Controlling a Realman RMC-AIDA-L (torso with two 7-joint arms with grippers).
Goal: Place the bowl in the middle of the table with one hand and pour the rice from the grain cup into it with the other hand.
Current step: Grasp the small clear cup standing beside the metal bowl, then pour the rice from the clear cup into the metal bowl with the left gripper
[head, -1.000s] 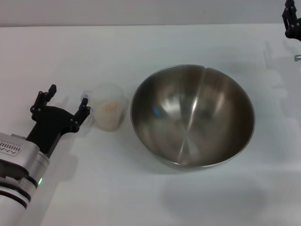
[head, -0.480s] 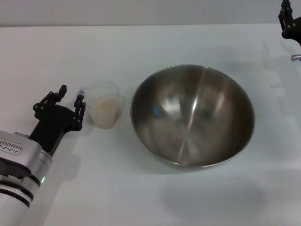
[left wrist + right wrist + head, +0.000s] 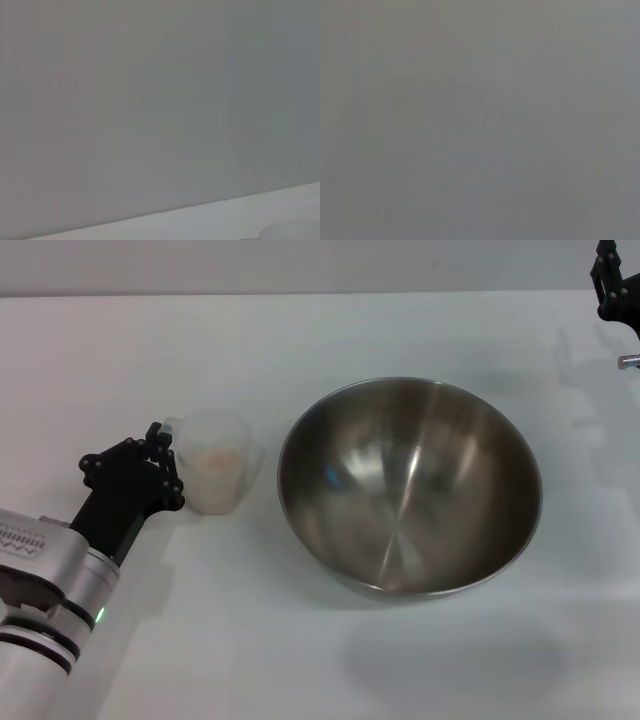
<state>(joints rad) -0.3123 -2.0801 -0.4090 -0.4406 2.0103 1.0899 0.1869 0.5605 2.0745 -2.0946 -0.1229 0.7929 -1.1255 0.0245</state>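
The stainless-steel mixing bowl point(image 3: 410, 487) sits upright on the white counter point(image 3: 300, 660), a little right of the middle of the head view, its shiny inside bare and its near rim closest to the robot. To the bowl's left, just beside it but not touching, stands the clear plastic grain cup point(image 3: 213, 462), upright, with a small mass of beige rice point(image 3: 214, 461) in its bottom. The left claw point(image 3: 160, 468) reaches in from the near-left corner on its silver and black arm, and its black fingers point(image 3: 168, 480) are drawn together at the cup's left side, where the handle is; they look closed on the handle, with the cup resting on the counter. Farther back, at the far right edge of the head view, only part of the right claw point(image 3: 614, 285) shows, well apart from the bowl, and I cannot tell whether it is open or closed. The left wrist view shows a grey wall point(image 3: 150, 100) above a pale strip of counter; the right wrist view shows only flat grey
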